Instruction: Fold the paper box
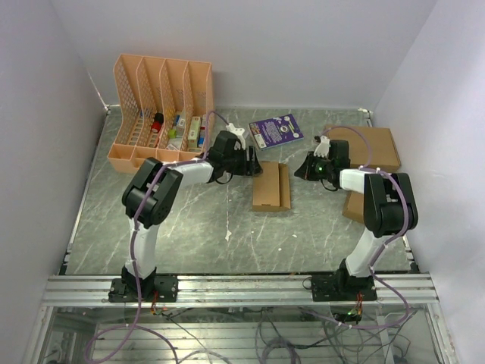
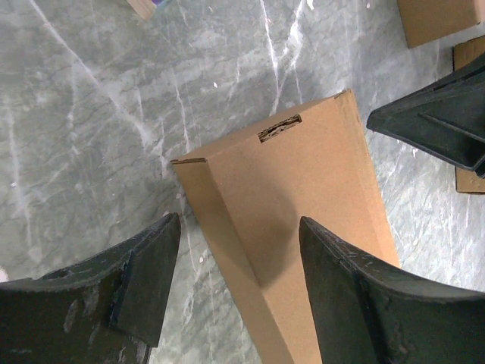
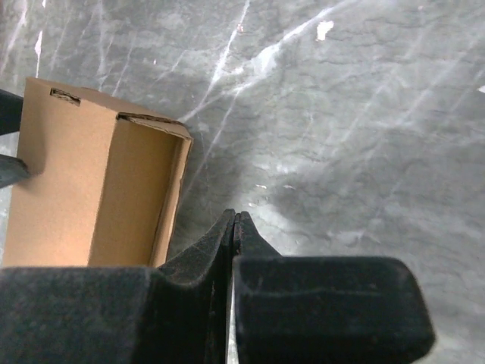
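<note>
The paper box (image 1: pixel 271 186) is a small brown oblong carton lying on the grey marbled table between the two arms. In the left wrist view the paper box (image 2: pixel 303 182) shows a slot near its far end and a folded long side. My left gripper (image 2: pixel 239 220) hangs over its far left corner, jaws wide apart, fingers (image 2: pixel 144 280) not pressing on the cardboard. In the top view the left gripper (image 1: pixel 256 163) is at the box's far left corner. My right gripper (image 3: pixel 237 216) is shut and empty, just right of the paper box (image 3: pixel 76 189), whose long side stands open. The right gripper (image 1: pixel 301 168) is beside the box's far right corner.
An orange file rack (image 1: pixel 163 106) holding small items stands at the back left. A purple packet (image 1: pixel 276 130) lies behind the box. A much larger brown cardboard box (image 1: pixel 371 145) sits at the back right, and another small brown carton (image 1: pixel 352 206) lies by the right arm.
</note>
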You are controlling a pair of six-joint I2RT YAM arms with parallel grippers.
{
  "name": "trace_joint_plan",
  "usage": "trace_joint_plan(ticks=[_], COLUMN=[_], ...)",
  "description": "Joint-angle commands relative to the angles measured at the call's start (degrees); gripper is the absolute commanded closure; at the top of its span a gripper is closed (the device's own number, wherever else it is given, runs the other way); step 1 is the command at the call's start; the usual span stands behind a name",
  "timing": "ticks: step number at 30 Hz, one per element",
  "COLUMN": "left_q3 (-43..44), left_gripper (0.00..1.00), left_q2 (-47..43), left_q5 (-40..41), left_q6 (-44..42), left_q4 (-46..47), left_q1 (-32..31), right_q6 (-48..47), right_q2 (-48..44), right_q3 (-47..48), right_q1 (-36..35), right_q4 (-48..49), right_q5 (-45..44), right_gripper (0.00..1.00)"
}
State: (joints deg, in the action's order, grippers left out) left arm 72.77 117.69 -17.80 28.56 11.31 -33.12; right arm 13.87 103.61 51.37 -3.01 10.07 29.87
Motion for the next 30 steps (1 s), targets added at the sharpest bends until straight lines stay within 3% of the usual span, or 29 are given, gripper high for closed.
trace_joint_plan(ticks=[1,12,21,23,27,30], left_q3=[-1.3,-13.9,-27.1,-30.0,-37.4,-41.9], left_gripper=[0.25,0.25,0.21,0.18,0.09,0.09], left_q2=[-6.5,-21.4,-35.9,-38.0,-40.2,-39.1], left_q5=[3.7,6.7,7.0,6.0,1.9,-1.4], left_q6=[-1.2,0.1,4.4,7.0,14.4,20.3], left_q4=[-1.2,4.5,15.3,18.2,28.4,36.9], left_q1=[0.6,0.6,0.7,1.3,3.6,5.0], right_q6=[-4.0,-8.4,-19.2,-20.8,-25.4,-28.9], right_q2=[-3.5,-13.5,-26.5,-28.8,-31.2,-30.8], right_q3=[-1.1,-2.1,-4.0,-4.5,-4.8,-5.0], right_q1=[1.1,3.9,4.7,4.9,5.2,5.8], right_q4=[-2.2,-4.2,-9.9,-11.1,-15.8,-19.2], right_q5=[-2.4,5.0,15.1,16.9,20.6,24.4], right_gripper=[1.0,1.0,0.97,0.94,0.78,0.7])
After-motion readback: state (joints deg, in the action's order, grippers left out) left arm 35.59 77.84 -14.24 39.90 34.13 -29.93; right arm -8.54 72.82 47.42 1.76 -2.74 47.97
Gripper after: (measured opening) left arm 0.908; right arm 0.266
